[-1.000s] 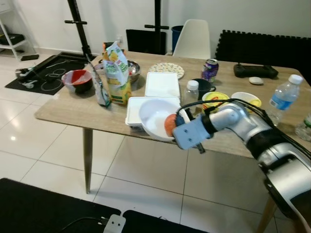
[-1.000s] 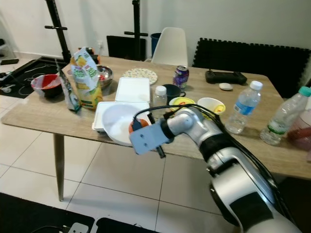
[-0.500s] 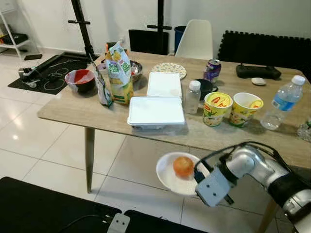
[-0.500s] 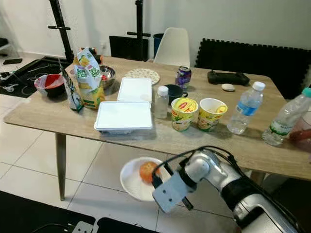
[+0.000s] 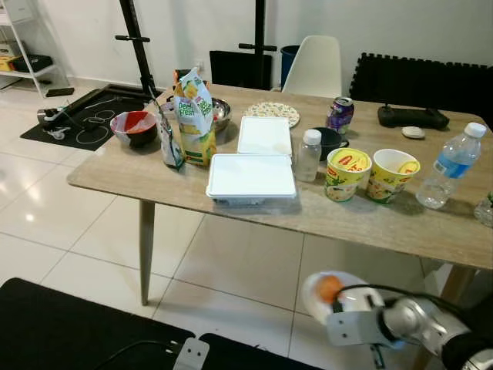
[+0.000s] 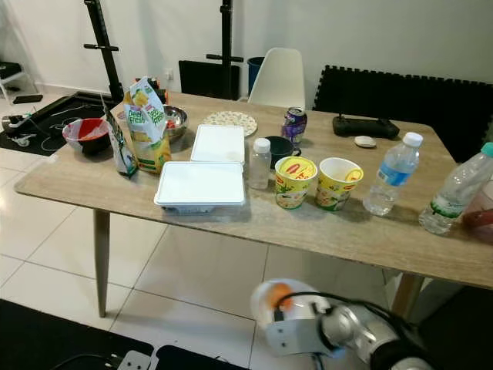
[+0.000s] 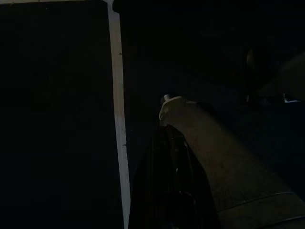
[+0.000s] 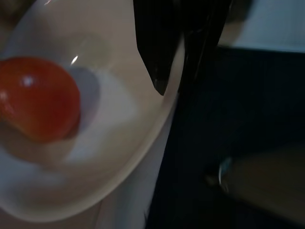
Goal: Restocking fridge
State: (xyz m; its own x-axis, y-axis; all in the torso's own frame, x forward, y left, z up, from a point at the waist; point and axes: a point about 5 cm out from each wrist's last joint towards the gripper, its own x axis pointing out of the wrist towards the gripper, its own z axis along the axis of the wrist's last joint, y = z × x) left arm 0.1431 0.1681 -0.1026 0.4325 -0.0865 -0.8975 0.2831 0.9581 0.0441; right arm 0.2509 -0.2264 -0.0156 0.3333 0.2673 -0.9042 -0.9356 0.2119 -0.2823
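Carrying a white bowl [image 5: 327, 294] low, below the table [image 5: 115, 173] edge and out over the tiled floor, well apart from everything on the tabletop. Right gripper [image 8: 183, 57] pinching the bowl's rim, one black finger [image 8: 155, 43] inside the wall, the other outside under the lip. Holding one orange-red round fruit [image 8: 38, 98] inside, sitting loose on the bowl floor, touching nothing but the bowl. Left gripper [image 7: 167, 138] hanging idle in deep shade; finger state impossible to tell.

Handling, as a judgement: looking like glazed ceramic or hard plastic, so stiff, smooth and probably slippery at the rim, breakable if dropped on tile. Gripping at one edge only, so carrying the weight off-centre and tending to tip away from the fingers. Fruit being round and free to roll, likely shifting toward the low side with any tilt or jolt while walking. Keeping the bowl level and the pinch firm and deep over the rim looking like the safest hold; supporting from beneath with the other arm being an option.

Still waiting on the table: white lidded containers [image 5: 251, 176], two yellow cups [image 5: 347, 173], water bottles [image 5: 448, 163], a snack bag [image 5: 195, 116], a red bowl [image 5: 132, 127].
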